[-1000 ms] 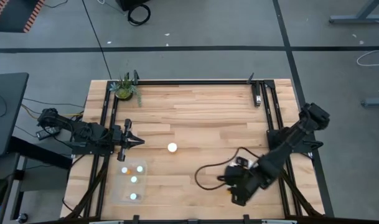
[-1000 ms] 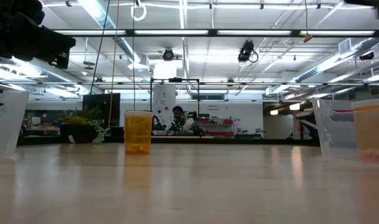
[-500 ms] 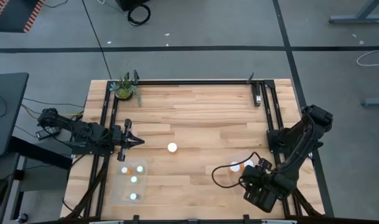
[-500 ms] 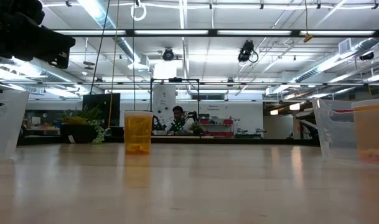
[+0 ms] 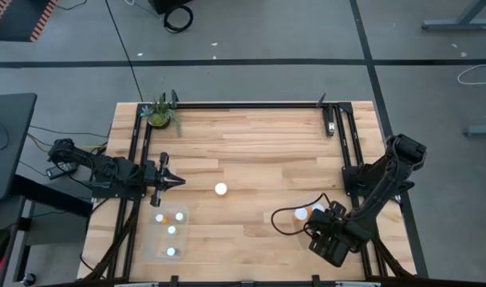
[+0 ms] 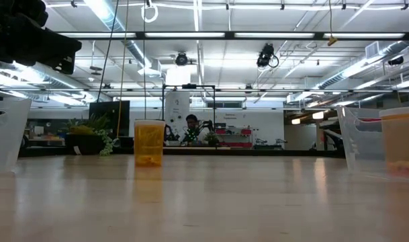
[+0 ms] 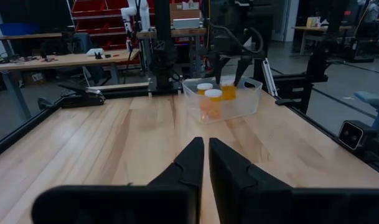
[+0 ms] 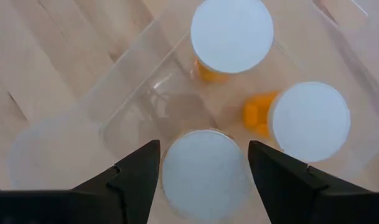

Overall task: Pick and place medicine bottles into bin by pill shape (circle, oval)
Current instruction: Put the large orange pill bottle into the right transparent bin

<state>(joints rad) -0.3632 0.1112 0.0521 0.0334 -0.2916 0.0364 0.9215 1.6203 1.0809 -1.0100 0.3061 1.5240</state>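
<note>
One medicine bottle (image 5: 220,189) with a white cap stands on its base alone mid-table; the low view shows its orange body (image 6: 149,142). Several bottles stand in the clear left bin (image 5: 169,233). My right gripper (image 8: 203,149) hangs over the clear right bin (image 8: 133,106) and is part open around a white-capped bottle (image 8: 205,168). Two more bottles (image 8: 231,34) (image 8: 310,121) stand in that bin. My left gripper (image 5: 177,182) is shut and empty at the table's left, beside the left bin. My right gripper has the bottle between its two fingers (image 8: 136,177), which stand part open on opposite sides of the white cap (image 8: 170,168). The fingers come from above, pointing down. The bottle is upright inside the bin's walls; the cap hides its body and whether its base rests on the bin floor.
A green potted plant (image 5: 160,113) stands at the far left corner. A black frame rail (image 5: 243,104) runs along the table's far edge and down both sides. A small dark device (image 5: 330,123) lies at the far right. A person (image 6: 191,128) shows far off in the room.
My right arm has swung toward the table's right edge, then come back a little, and now stands over the right bin. My left arm and the lone bottle have kept still.
</note>
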